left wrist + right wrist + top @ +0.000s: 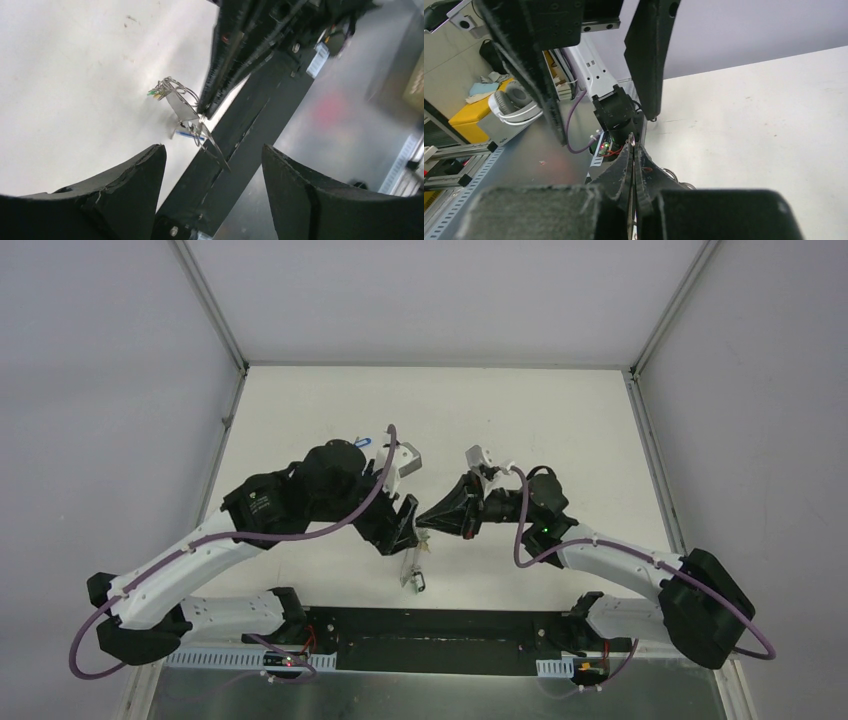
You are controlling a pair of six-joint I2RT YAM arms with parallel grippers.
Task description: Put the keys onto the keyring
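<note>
Overhead, I get even, diffuse light: the white surface point(560, 420) is bright, with only faint, soft shadows. On my left wrist view the right side smears into blur, and the keyring point(187, 107) glints. On my right wrist view the right claw point(632, 145) is dark and out of focus up close.

White tabletop point(530, 410) sitting inside grey-walled enclosure point(100, 370); aluminium posts point(208, 302) running up corners. Headphones point(516, 102) lying on grey box beyond, yellow bin point(471, 122) sitting beside.
</note>
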